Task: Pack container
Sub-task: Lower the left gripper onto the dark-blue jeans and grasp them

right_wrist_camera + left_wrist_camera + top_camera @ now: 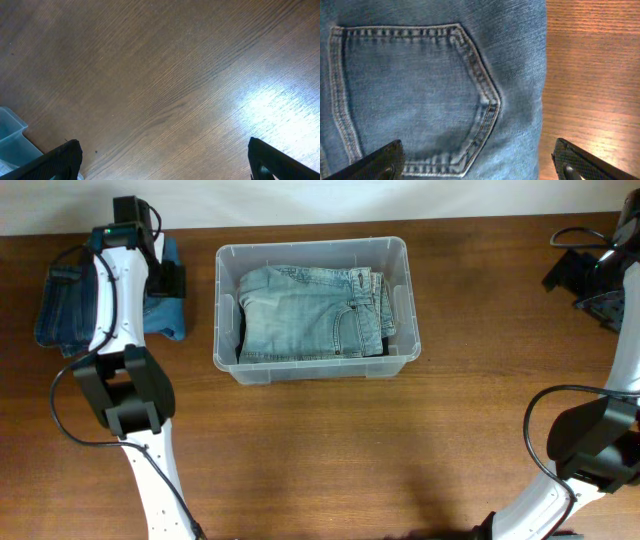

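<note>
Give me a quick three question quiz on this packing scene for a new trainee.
1. True or false: the container already holds folded jeans.
2. The left gripper hovers over: A) bare wood, B) loose jeans, C) the container.
3. Fill in: the right gripper has its jaws ____.
Key: 1 true; 2 B; 3 open.

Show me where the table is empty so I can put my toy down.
Biggest bare patch: table in front of the container, between the left arm and right arm. Also free: from the container's right side to the right arm. Crowded: the jeans pile under the left arm, and the container, full of folded jeans.
</note>
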You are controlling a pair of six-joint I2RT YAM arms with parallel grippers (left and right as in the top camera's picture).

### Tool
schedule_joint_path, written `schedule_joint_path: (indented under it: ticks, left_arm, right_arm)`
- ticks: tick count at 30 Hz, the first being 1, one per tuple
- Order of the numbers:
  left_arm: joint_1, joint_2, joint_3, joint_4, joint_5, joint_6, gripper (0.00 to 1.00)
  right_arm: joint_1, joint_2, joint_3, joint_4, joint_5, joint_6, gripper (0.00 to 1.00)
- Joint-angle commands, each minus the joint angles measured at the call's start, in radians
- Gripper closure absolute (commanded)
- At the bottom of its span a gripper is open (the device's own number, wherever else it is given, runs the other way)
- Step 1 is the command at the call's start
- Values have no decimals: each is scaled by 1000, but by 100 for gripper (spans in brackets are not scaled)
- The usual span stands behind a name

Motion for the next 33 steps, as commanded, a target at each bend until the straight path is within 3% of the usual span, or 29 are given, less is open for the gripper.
schedule_joint_path:
  ticks: [1, 11, 18, 27, 29, 33]
  left_arm:
    - [-6, 38, -2, 5, -14, 38, 5]
    - [-15, 119, -2, 1, -89, 40, 5]
    - [-10, 129, -2, 10, -227, 28, 6]
    - [27, 142, -2, 39, -231, 29, 6]
    - [27, 142, -2, 47, -231, 29, 11]
    - [27, 142, -2, 55, -231, 29, 38]
  right_arm:
    - [1, 4, -6, 0, -2, 2, 2]
    - [1, 4, -6, 0, -2, 2, 2]
    - [1, 4, -6, 0, -2, 2, 2]
    - [1, 4, -6, 0, -2, 2, 1]
    - [1, 4, -6, 0, -2, 2, 2]
    - [1, 4, -6, 0, -2, 2, 2]
